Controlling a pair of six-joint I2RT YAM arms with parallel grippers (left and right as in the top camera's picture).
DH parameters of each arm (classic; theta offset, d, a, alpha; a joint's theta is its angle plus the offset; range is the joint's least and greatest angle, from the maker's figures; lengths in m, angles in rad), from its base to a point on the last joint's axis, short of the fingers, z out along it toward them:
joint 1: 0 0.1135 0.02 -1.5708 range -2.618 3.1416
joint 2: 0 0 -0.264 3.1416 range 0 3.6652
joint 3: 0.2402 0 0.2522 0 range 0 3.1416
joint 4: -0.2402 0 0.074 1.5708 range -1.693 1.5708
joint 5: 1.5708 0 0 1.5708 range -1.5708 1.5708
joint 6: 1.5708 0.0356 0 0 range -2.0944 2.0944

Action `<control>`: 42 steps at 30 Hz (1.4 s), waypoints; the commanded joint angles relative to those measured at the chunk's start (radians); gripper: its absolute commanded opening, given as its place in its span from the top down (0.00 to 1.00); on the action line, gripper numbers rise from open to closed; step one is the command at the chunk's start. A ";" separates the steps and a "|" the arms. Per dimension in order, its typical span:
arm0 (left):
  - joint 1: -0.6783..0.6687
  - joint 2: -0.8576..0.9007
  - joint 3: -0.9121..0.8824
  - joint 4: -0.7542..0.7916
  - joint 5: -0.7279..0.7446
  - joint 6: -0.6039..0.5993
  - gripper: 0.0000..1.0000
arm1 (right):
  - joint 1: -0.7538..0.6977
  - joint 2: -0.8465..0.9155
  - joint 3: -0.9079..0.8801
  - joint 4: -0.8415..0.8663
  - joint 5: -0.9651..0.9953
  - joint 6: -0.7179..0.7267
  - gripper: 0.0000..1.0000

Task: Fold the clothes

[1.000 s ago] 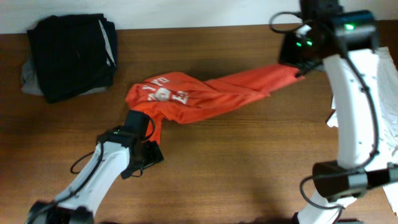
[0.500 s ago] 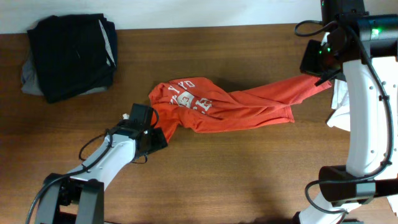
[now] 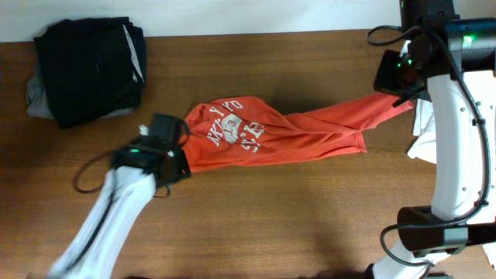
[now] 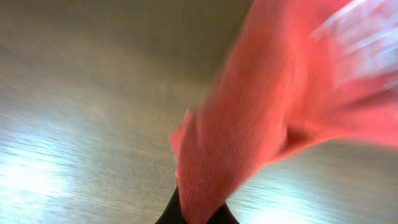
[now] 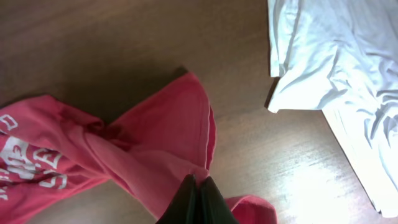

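The clothes are one red-orange T-shirt (image 3: 310, 136) with white lettering (image 3: 236, 128), stretched in a twisted band across the middle of the wooden table (image 3: 310, 225). My left gripper (image 3: 183, 151) is at the shirt's left end. In the left wrist view it (image 4: 196, 214) is shut on a fold of the blurred red fabric (image 4: 261, 124). My right gripper (image 3: 403, 94) holds the shirt's right end off the table. The right wrist view shows it (image 5: 198, 185) shut on a pinch of the shirt (image 5: 143, 155).
A folded black-and-grey garment pile (image 3: 85, 70) lies at the back left corner. A crumpled white cloth (image 3: 421, 132) lies at the right edge beside my right arm, and is seen again in the right wrist view (image 5: 336, 74).
The left gripper has shut on the shirt's left end and begun to lift it. The right gripper carried its end to the right, then stayed still.
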 commanded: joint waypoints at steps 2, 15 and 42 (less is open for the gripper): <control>0.001 -0.333 0.296 -0.163 -0.021 0.005 0.99 | -0.004 -0.011 0.002 -0.006 -0.019 -0.001 0.96; 0.001 -0.533 0.311 -0.341 -0.073 -0.002 0.99 | 0.085 -0.014 -0.109 -0.006 -0.357 -0.158 0.02; 0.001 -0.275 0.307 -0.409 -0.200 -0.093 0.95 | 0.786 -0.024 -1.262 0.715 -0.193 0.437 0.43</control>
